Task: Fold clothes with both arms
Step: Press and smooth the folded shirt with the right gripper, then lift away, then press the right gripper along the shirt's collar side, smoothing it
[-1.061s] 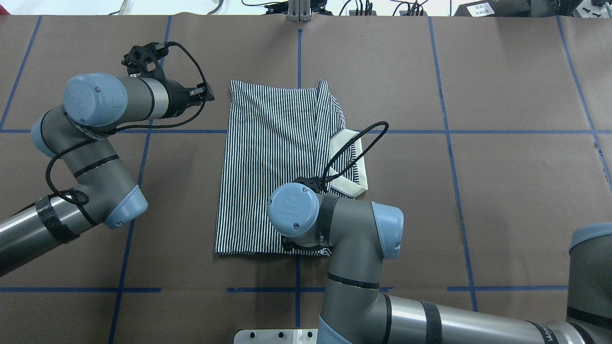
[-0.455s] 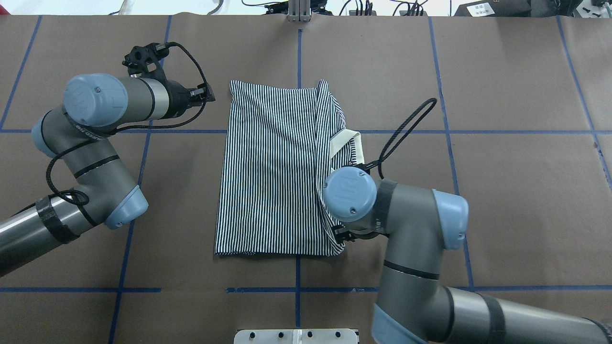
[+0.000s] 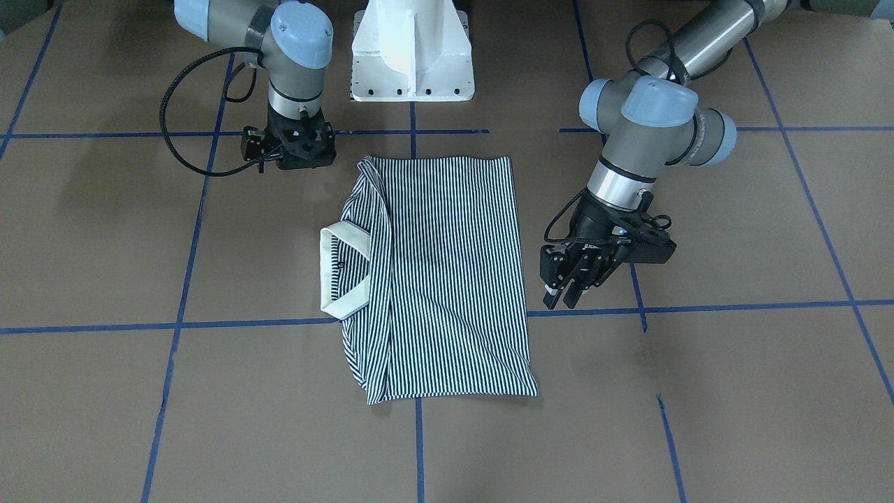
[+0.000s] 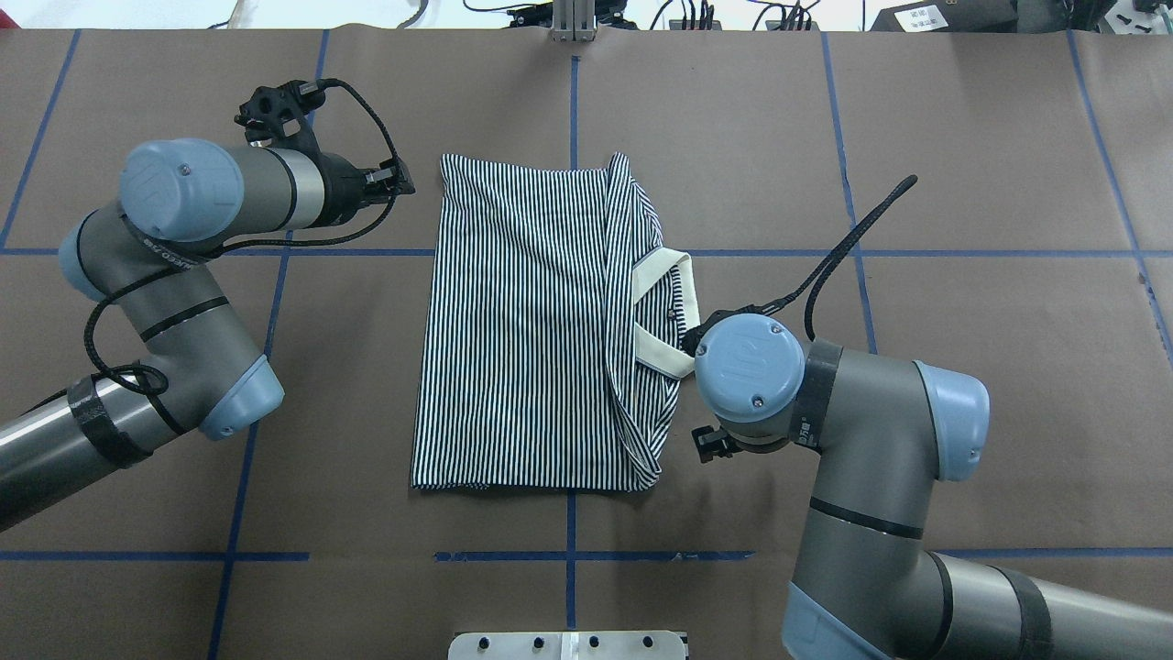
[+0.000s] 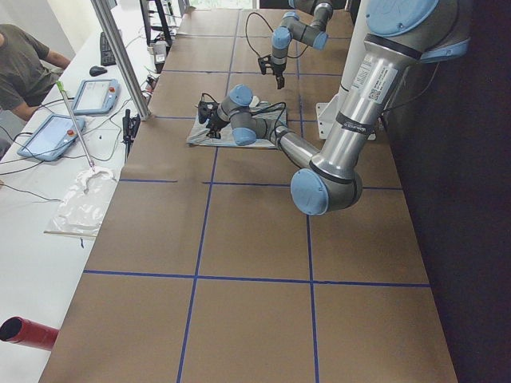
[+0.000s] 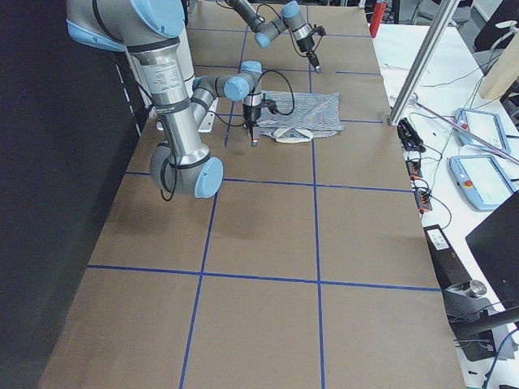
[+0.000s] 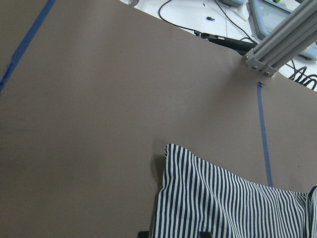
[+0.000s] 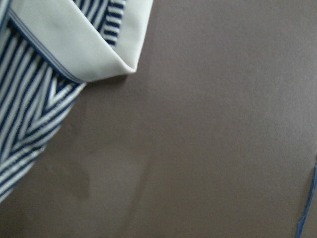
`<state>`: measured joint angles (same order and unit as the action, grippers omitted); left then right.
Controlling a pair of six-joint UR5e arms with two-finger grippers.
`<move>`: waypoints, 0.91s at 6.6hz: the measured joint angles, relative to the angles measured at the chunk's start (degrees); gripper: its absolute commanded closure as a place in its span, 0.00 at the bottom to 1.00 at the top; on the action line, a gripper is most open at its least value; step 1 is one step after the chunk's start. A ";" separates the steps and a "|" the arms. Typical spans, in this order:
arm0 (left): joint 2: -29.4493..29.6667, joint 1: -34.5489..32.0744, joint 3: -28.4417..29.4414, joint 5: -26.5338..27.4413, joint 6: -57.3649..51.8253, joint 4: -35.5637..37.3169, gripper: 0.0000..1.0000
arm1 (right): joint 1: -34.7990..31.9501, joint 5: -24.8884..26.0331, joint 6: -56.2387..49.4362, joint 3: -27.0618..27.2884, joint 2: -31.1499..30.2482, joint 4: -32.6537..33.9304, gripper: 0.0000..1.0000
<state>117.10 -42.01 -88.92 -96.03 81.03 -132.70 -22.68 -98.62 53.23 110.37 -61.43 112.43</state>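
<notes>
Striped navy-and-white polo shirt flat on brown paper-covered worktop, bare surface on all sides, left arm's black tool just off a far corner, right arm's black tool beside its white collar.

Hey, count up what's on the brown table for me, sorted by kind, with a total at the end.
Striped polo shirt: 1
Robot arms: 2 (left arm, right arm)
White pedestal base: 1
Total: 4
</notes>
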 measured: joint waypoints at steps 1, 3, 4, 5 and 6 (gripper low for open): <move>-0.05 -0.04 -0.52 -0.05 -0.02 0.03 0.55 | -0.52 0.03 0.21 -1.58 3.24 -0.90 0.00; -0.55 -0.17 -1.32 -0.97 -0.16 -0.01 0.55 | -0.78 -0.25 2.05 -8.24 7.97 -8.37 0.00; -1.06 -0.22 -1.49 -2.05 -0.20 -0.17 0.55 | -0.69 -0.37 2.80 -9.98 8.82 -10.16 0.00; -1.37 -0.21 -1.67 -2.57 -0.12 -0.24 0.55 | -0.58 -0.44 3.18 -11.55 9.65 -10.84 0.00; -1.47 -0.12 -1.70 -2.71 0.01 -0.26 0.54 | -0.52 -0.49 3.34 -13.11 10.75 -11.10 0.00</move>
<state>115.63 -42.12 -90.62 -98.73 81.04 -132.97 -23.20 -99.11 56.57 97.26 -50.68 101.33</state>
